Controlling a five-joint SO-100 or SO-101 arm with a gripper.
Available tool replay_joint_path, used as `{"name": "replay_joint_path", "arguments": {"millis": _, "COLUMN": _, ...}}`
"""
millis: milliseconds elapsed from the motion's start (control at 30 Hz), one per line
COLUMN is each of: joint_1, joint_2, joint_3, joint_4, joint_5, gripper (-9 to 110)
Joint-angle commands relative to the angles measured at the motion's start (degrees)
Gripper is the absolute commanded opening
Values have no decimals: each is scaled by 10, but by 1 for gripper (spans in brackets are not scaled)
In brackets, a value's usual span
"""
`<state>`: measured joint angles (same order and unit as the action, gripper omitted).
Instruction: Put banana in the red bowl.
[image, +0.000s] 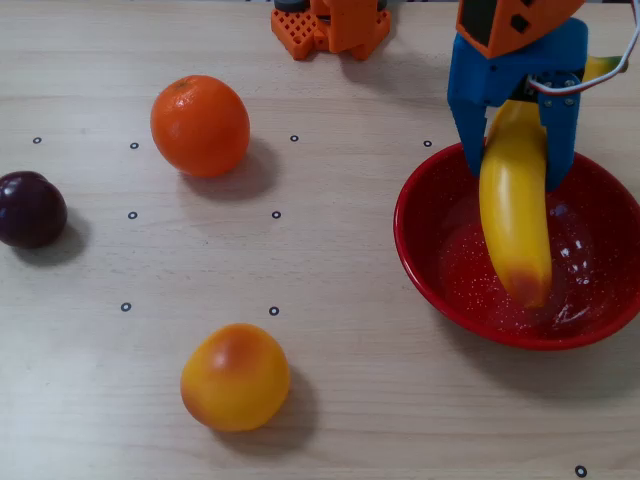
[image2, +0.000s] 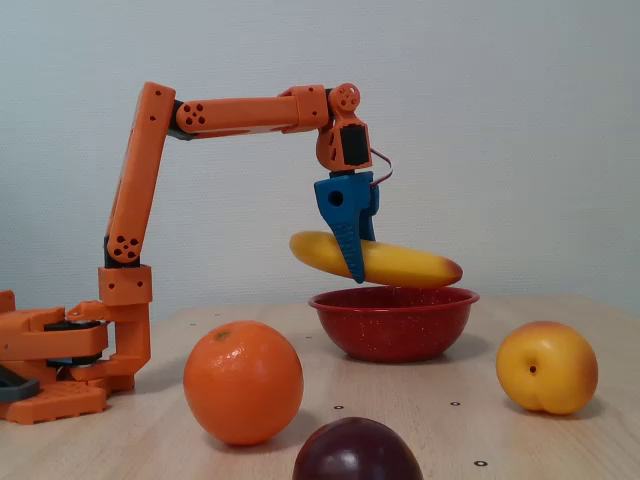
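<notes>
Tabletop (image: 400, 420) of pale wood lies mostly bare across its middle and near edge in the overhead view, with the orange arm (image2: 135, 205) reaching from its base at the far edge. Red bowl (image: 425, 270) sits at the right side, nothing resting on its floor. Above it the blue gripper (image: 512, 175) clamps the banana (image: 515, 225), which tilts blossom-end down just over the rim in the fixed view. An orange (image: 200, 125), a yellow-orange fruit (image: 235, 377) and a dark plum (image: 30, 208) stand well apart at left.
</notes>
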<state>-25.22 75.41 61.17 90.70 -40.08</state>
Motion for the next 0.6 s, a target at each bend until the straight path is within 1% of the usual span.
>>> {"name": "replay_joint_path", "arguments": {"millis": 0, "joint_1": -9, "joint_2": 16, "joint_3": -73, "joint_4": 1, "joint_5": -19, "gripper": 0}}
{"name": "replay_joint_path", "arguments": {"millis": 567, "joint_1": 23, "joint_2": -54, "joint_3": -59, "joint_4": -103, "joint_5": -81, "gripper": 0}}
